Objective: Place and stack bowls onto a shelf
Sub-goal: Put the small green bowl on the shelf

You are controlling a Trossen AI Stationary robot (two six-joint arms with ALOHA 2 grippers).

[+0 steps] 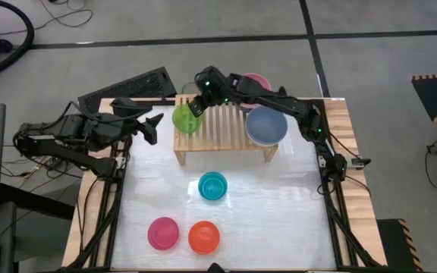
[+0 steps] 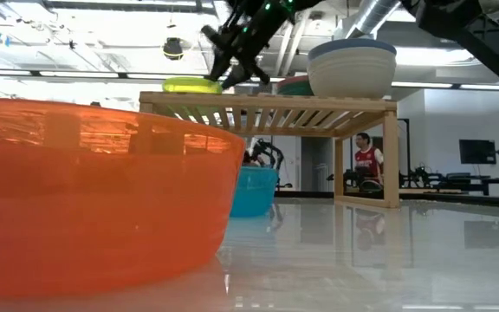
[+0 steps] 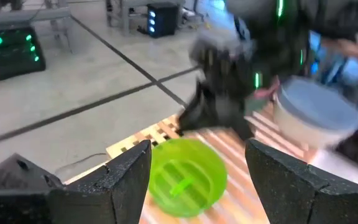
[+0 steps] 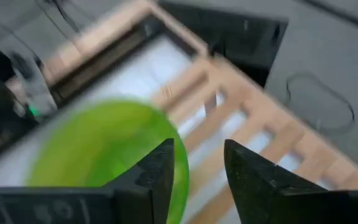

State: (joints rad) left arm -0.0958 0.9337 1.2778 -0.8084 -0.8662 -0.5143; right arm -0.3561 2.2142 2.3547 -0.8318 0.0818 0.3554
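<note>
- Even, bright overhead light; ceiling lamps show in the low view.
- The glossy white table (image 1: 279, 205) carries soft glare and mirrors the shelf (image 2: 271, 104).
- Beyond both wrist cameras' fingers, the green bowl (image 4: 104, 149) is motion-blurred.
- The orange bowl (image 2: 93, 182) looms large, soft-focused.

Beside the right gripper (image 1: 196, 107), motion blur smears the round green plastic bowl (image 4: 104, 149). Behind its arm, a pink plastic bowl (image 1: 255, 80) is mostly hidden. The near orange plastic bowl (image 2: 93, 186) is cropped.
</note>
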